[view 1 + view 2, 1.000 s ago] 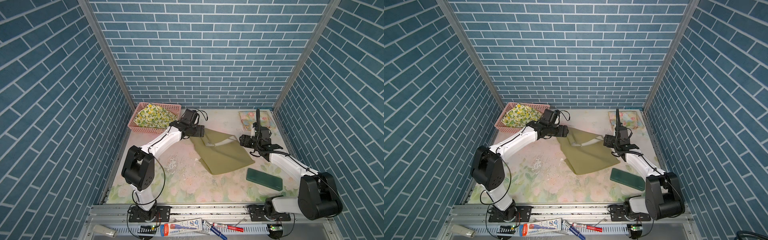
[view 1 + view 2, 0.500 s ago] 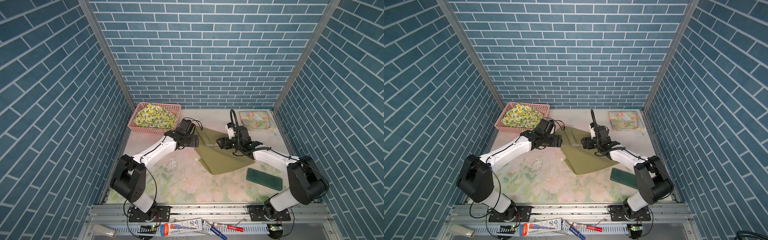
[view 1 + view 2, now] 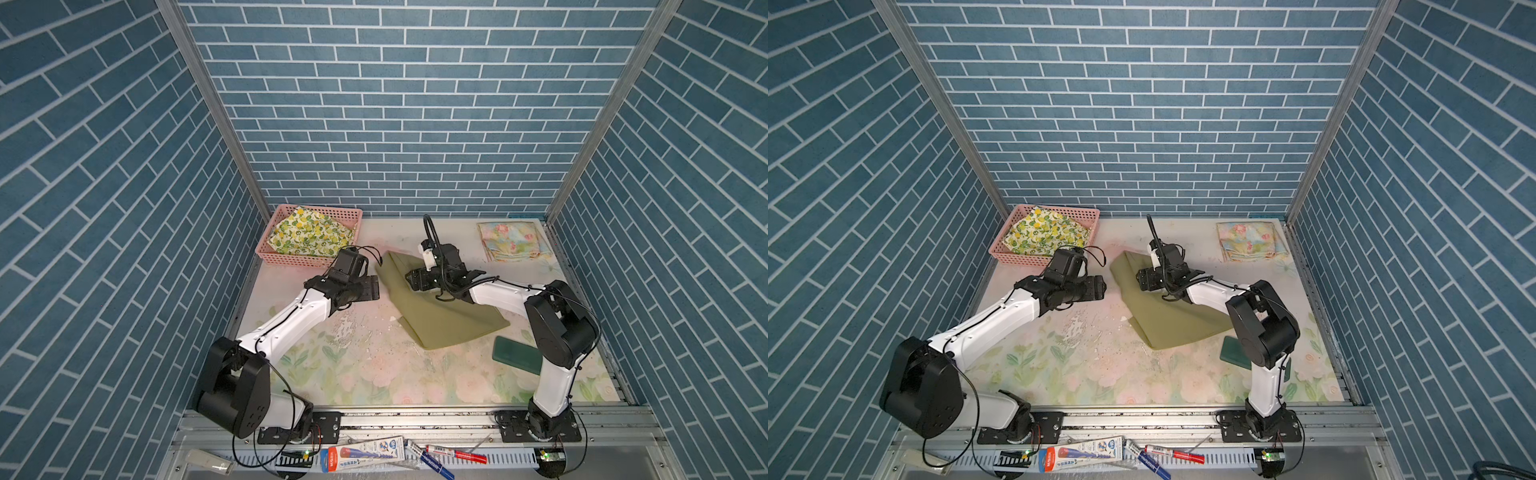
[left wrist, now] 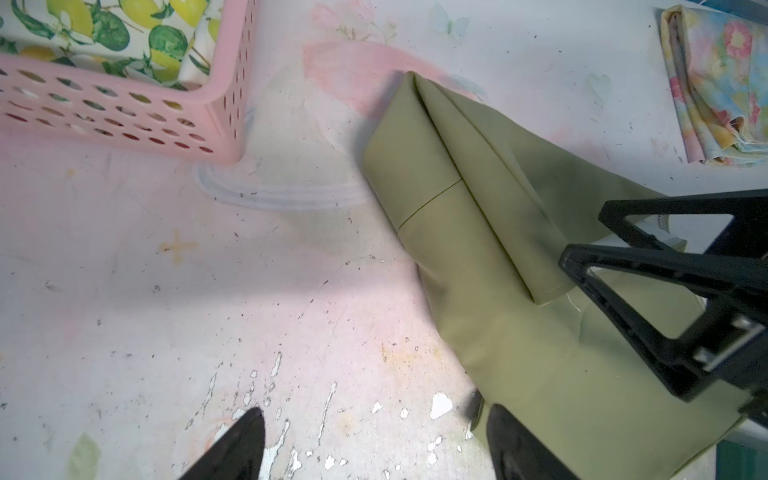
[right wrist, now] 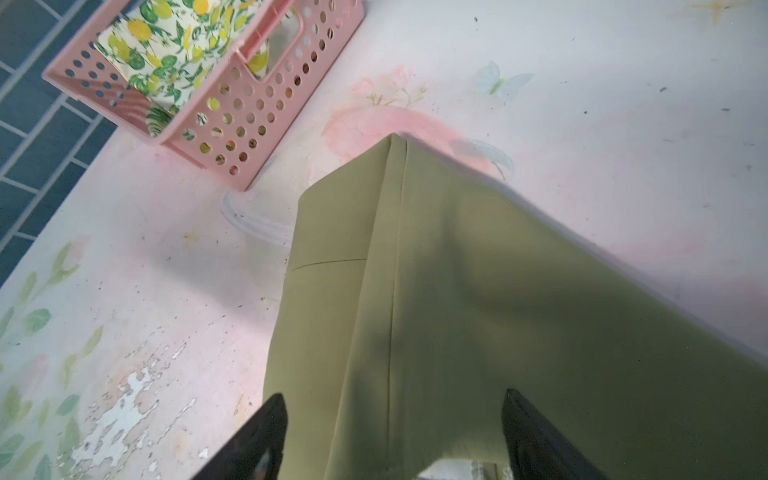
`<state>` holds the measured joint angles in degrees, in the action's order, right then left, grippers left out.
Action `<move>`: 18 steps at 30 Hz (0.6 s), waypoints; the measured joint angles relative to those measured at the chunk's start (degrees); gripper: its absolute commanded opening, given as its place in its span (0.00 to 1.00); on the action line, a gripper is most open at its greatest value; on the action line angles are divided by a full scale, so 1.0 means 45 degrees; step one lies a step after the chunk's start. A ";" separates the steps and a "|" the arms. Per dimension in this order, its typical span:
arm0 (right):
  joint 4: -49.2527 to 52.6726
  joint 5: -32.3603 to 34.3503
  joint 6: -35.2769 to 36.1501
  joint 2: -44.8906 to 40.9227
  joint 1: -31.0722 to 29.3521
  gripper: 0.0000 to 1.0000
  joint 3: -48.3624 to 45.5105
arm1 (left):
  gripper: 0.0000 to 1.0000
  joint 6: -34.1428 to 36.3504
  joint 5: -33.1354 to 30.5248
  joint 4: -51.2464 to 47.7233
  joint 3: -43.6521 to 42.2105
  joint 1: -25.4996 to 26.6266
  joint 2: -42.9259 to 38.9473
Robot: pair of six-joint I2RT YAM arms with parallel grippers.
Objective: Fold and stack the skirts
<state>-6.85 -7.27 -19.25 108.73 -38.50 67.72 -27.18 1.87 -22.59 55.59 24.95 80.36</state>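
Both spread wide, right gripper (image 3: 410,283) has swung over olive skirt (image 3: 449,322), left gripper (image 3: 371,289) backed off

the table (image 3: 365,374) has a pale floral top, worn and flaked white near its middle. a pink perforated basket (image 3: 305,261) stands at its far left corner. an olive green skirt (image 3: 449,324) lies partly folded at the centre. a folded pastel floral skirt (image 3: 513,241) lies in the far right corner. a dark green block (image 3: 513,359) lies flat just beside the olive green skirt's near right corner.
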 measured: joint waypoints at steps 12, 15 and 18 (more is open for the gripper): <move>0.1273 0.0437 0.0758 0.0510 0.0019 0.00 0.1151 | 0.84 -0.0282 0.0374 0.0850 -0.0151 -0.0087 0.0005; 0.1914 0.0617 0.1481 -0.0685 0.0073 0.00 0.1151 | 0.84 -0.0423 0.0466 0.1064 -0.0151 -0.0087 0.0058; 0.2399 0.0675 0.2327 -0.2229 0.0121 0.00 0.1151 | 0.84 -0.0675 0.0573 0.1447 -0.0151 -0.0087 0.0253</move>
<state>3.95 -4.23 -8.78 98.70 -37.95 72.90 -30.22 4.45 -16.08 54.92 24.56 81.49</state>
